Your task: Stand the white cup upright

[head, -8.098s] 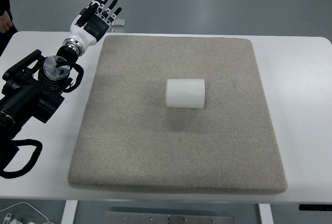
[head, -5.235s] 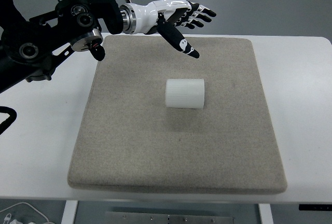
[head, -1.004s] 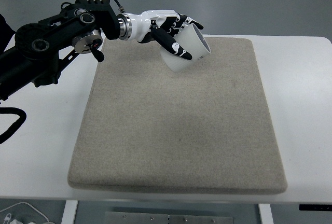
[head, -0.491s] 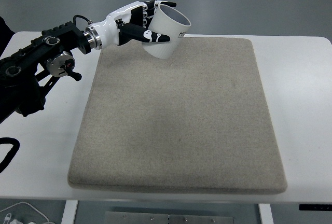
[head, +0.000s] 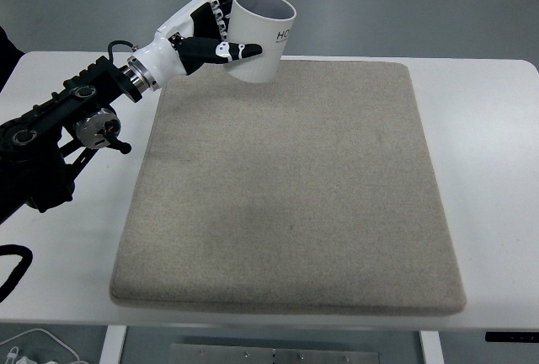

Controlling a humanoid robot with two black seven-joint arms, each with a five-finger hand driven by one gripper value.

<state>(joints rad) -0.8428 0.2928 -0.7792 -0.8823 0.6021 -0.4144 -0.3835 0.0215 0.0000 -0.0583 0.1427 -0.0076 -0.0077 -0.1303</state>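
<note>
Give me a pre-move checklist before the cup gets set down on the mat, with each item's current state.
1. Grip: the left hand is wrapped around the cup, thumb across its front. Ok.
2. Cup orientation: mouth faces up, but the cup is tilted a little. Not ok yet; level it before lowering.
3. Cup height: it is held in the air above the mat's far left corner, not resting on anything. Ok.
4. Landing area: the mat below shows nothing lying on it. Ok.
5. Cup contents: the inside is only partly visible. Cannot tell.
6. Right hand: not in view, so not in the way. Ok.
</note>
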